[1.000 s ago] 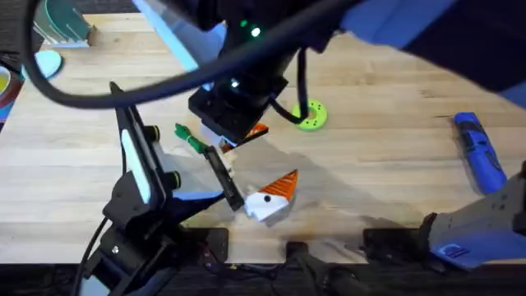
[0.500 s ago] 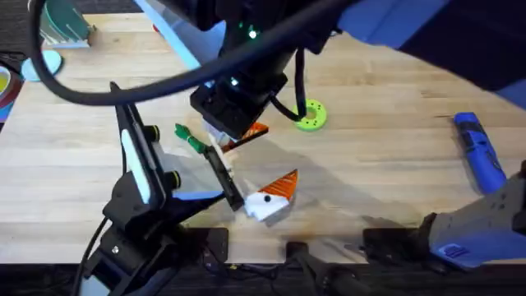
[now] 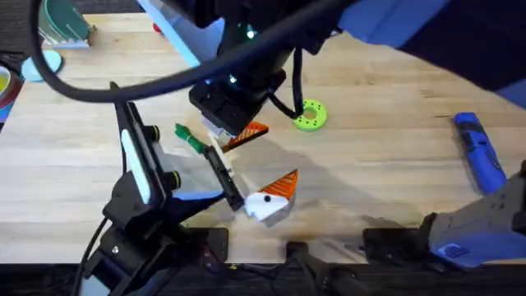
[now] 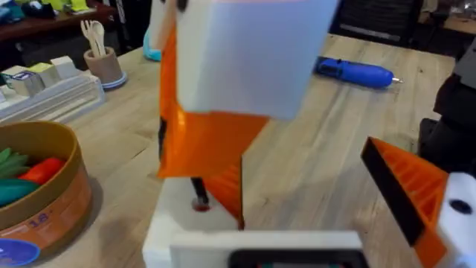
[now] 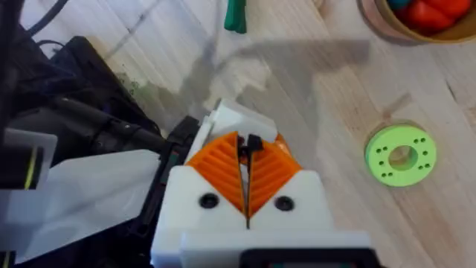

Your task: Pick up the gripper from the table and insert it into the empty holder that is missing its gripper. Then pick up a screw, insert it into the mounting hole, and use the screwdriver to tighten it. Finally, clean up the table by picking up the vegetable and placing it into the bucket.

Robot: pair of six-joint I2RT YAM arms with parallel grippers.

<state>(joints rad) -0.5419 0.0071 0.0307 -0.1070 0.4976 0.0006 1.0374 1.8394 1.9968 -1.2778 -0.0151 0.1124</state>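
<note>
Right gripper [image 5: 245, 167] has its orange pads pressed together – green vegetable [image 3: 190, 140] just beside it. Left gripper [image 4: 312, 193] – jaws wide apart; bucket [image 4: 56, 205] off to one side.

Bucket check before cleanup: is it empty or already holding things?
Not empty. In the left wrist view the bucket holds red and green toys.

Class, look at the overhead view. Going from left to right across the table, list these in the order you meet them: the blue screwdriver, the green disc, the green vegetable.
vegetable → green disc → screwdriver
</note>
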